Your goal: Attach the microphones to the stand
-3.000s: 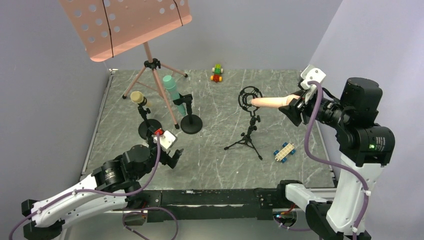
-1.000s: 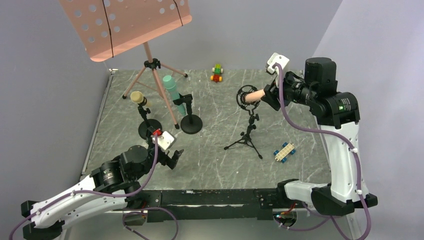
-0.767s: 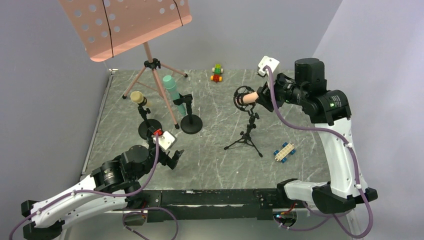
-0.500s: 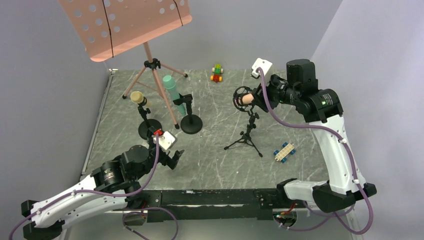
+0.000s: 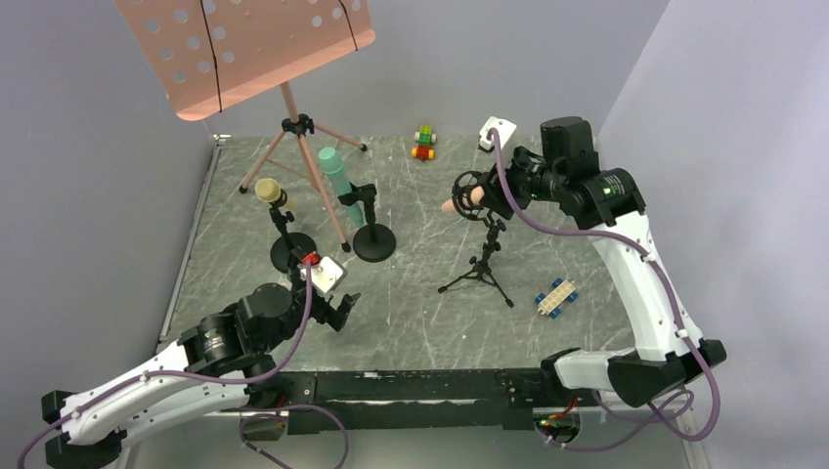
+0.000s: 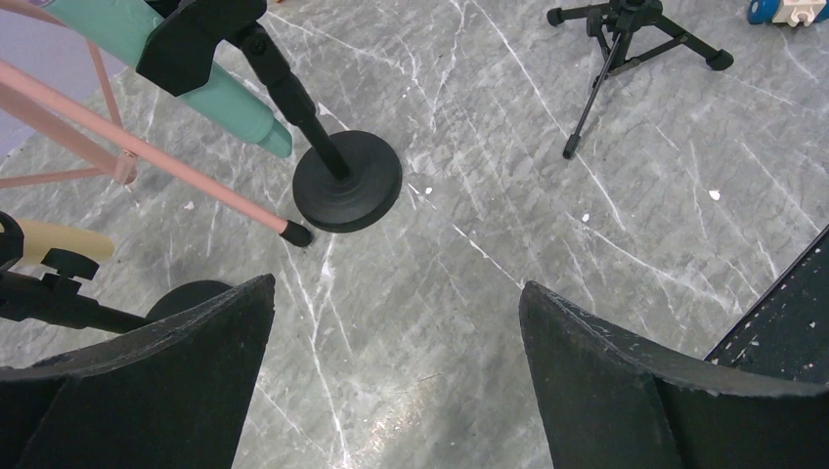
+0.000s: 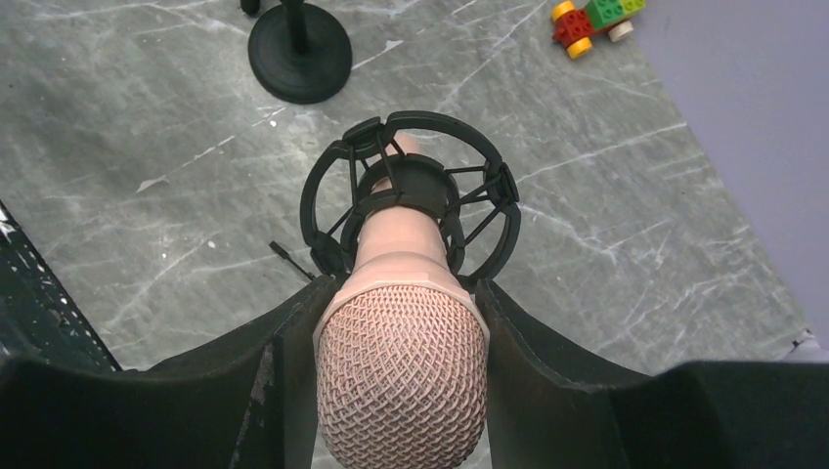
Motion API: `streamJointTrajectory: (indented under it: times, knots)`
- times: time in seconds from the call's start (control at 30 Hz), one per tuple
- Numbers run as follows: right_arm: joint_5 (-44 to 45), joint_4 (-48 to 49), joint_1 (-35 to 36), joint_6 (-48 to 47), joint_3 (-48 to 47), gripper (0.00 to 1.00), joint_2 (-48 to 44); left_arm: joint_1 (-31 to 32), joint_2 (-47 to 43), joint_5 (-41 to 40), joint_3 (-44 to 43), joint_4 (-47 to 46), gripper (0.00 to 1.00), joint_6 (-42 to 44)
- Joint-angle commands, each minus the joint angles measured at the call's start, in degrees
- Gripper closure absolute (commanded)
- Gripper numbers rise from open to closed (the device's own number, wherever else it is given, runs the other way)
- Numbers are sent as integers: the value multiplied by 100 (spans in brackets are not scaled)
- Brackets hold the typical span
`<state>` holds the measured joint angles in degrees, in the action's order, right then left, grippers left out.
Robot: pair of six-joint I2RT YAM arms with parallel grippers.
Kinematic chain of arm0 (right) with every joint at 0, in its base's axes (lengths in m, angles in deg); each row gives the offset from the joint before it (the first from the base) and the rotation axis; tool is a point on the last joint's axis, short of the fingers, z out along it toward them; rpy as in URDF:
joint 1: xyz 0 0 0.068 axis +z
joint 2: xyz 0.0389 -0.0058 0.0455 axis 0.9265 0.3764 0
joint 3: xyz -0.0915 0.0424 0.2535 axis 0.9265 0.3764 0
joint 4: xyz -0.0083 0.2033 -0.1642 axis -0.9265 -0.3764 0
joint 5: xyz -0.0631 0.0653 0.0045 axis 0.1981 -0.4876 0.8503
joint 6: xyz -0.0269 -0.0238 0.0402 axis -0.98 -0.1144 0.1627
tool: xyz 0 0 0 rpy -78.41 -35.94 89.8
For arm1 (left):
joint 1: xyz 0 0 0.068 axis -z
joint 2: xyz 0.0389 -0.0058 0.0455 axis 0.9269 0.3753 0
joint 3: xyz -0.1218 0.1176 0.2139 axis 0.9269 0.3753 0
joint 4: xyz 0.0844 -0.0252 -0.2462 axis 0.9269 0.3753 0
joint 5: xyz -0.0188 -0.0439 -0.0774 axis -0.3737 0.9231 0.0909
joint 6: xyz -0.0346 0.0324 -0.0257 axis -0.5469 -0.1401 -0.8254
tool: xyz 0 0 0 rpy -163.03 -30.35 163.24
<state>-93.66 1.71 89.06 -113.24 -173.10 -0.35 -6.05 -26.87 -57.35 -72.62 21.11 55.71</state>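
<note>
Where its grille ends, the salmon microphone (image 7: 401,322) tapers, smooth and matte.

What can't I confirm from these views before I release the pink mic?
Right wrist view: pink microphone tail beyond the shock mount mostly hidden by the inner ring; seating depth unclear.
Top view: right tool grip masked by its own wrist; mount too small to judge.
Left wrist view: teal microphone head cut off by top edge, yellow microphone by left edge.
</note>
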Motion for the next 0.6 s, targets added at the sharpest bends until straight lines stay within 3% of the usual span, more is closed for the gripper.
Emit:
streamJointTrajectory:
  times: [0.0,0.27,0.43,0.57]
  knots:
    - [-305,147,36,294,28,62,139,-21,-67,49,-90,-29,1,2]
    - [-441,224,35,381,93,55,377,-21,-140,67,-91,-11,1,-7]
    - [-550,233,20,428,92,44,423,-21,-102,87,-98,0,1,2]
    - [-637,220,14,471,76,29,445,-17,-87,104,-108,-1,1,-8]
